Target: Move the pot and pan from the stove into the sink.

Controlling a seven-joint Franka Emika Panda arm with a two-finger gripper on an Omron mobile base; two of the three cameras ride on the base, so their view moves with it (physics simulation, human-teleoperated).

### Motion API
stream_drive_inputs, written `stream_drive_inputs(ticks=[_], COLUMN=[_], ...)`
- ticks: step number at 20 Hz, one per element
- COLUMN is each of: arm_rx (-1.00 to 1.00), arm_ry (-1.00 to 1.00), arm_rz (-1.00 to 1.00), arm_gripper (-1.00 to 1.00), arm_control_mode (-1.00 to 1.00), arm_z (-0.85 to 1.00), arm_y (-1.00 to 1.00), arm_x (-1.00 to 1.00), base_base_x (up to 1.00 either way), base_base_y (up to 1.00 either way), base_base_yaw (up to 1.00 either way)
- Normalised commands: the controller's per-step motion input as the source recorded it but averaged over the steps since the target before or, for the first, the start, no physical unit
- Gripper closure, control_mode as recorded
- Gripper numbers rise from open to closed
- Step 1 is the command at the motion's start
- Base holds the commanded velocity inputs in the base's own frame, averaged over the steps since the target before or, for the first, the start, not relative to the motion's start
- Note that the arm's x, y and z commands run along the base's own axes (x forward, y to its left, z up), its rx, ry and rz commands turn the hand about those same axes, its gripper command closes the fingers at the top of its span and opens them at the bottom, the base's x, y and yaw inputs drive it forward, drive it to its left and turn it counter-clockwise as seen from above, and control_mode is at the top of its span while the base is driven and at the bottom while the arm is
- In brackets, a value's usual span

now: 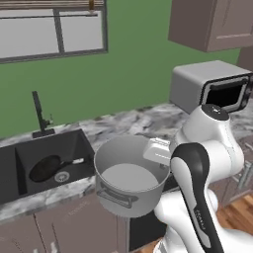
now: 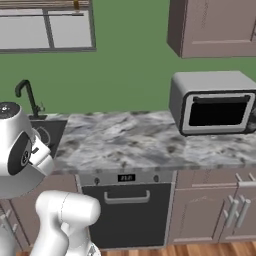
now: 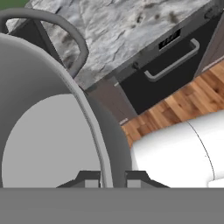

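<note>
arm bent low, fingers [image 3: 111, 179] pinching the pot [image 1: 129, 176] rim, held by the sink [image 1: 29, 158].

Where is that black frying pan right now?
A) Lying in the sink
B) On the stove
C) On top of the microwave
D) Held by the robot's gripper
A: the pan lies inside the dark sink, while the gripper is clamped on the rim of the pot.

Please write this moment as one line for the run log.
pan: in sink | pot: lifted, rim between gripper fingers, beside sink over counter edge | next: likely pot into sink
</note>
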Motion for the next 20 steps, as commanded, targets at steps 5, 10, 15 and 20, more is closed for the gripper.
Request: stream_drive_inputs(ticks=[5, 10, 15, 20], arm_rx=[0.00, 0.00, 0.00, 0.00], arm_ry=[0.00, 0.00, 0.00, 0.00], arm_rz=[0.00, 0.00, 0.00, -0.01], arm_gripper=[1.00, 1.00, 1.00, 1.00], arm_control_mode=[1.00, -1.00, -1.00, -1.00], arm_z=[0.00, 0.00, 0.00, 0.00], arm_y=[0.00, 0.00, 0.00, 0.16], arm_x=[0.00, 0.00, 0.46, 0.68], base_base_x=[0.60, 0.13, 0.00, 0.00], base_base_y=[-0.01, -0.01, 0.00, 0.00], base_base_yaw=[0.00, 0.01, 0.00, 0.00])
